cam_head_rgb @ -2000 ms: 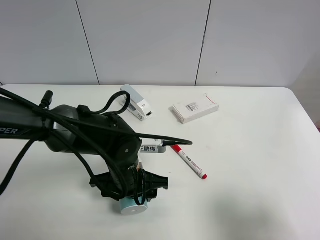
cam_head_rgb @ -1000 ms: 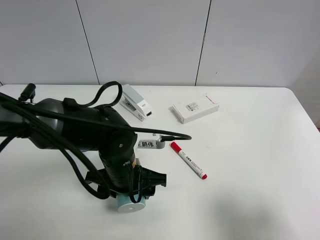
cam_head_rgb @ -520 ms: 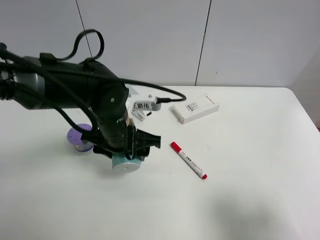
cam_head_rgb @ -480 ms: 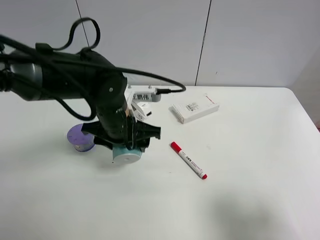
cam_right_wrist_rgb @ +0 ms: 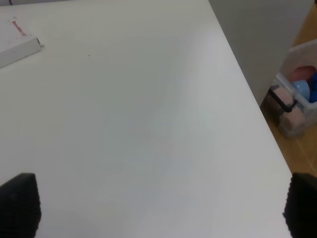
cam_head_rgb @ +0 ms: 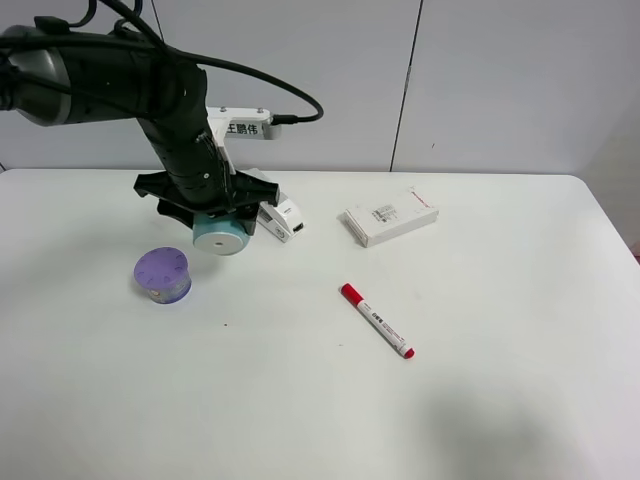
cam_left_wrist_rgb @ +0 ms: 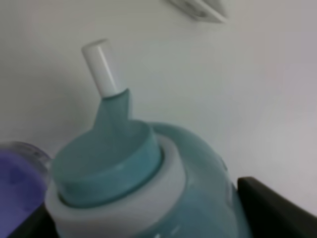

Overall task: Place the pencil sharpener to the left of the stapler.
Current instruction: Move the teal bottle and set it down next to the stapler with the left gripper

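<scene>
pencil sharpener (cam_head_rgb: 221, 240), just one, clamped in left end effector (cam_head_rgb: 218, 212) near one stapler (cam_head_rgb: 285, 214); one marker (cam_head_rgb: 378, 320)

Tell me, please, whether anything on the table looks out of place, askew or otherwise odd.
Nothing looks spilled or damaged. The one oddity is the pencil sharpener: the left tool holds it tilted, its white round base turned toward the high camera rather than down, just left of the stapler in that view.
</scene>
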Controlling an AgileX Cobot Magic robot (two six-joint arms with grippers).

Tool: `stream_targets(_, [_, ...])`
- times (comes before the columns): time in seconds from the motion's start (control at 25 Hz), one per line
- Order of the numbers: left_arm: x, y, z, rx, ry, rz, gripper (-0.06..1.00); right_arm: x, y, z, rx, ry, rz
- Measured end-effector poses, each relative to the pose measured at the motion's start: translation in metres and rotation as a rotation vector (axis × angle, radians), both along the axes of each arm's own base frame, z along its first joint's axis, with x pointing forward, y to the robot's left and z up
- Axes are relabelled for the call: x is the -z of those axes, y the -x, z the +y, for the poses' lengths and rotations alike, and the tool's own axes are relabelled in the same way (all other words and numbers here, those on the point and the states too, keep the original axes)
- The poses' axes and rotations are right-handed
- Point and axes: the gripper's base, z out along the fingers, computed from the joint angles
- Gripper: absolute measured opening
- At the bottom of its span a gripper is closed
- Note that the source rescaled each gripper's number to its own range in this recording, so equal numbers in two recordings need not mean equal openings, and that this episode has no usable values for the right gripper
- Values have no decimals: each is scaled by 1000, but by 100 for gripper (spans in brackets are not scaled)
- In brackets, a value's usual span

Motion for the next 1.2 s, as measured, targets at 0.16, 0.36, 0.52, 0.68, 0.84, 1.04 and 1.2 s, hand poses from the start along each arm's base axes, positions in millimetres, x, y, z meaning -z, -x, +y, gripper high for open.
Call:
stream_targets(0.16, [14, -19, 9, 14, -35, 28, 4, 0, 0, 0, 0, 0, 0])
stream_targets(0.36, [30, -44, 2, 61, -65, 60, 4, 0, 0, 0, 0, 0, 0])
stream_targets(0.52, [39, -64, -11, 96, -55, 82, 4, 0, 0, 0, 0, 0, 0])
stream_targets(0.68, [51, -72, -14, 117, -63, 107, 4, 0, 0, 0, 0, 0, 0])
stream_targets(0.84, [67, -75, -12, 121, -74, 135, 4, 0, 0, 0, 0, 0, 0])
stream_targets(1.04, [73, -78, -7, 127, -78, 141, 4, 0, 0, 0, 0, 0, 0])
stream_targets(1.2, [73, -81, -5, 129, -58, 135, 4, 0, 0, 0, 0, 0, 0])
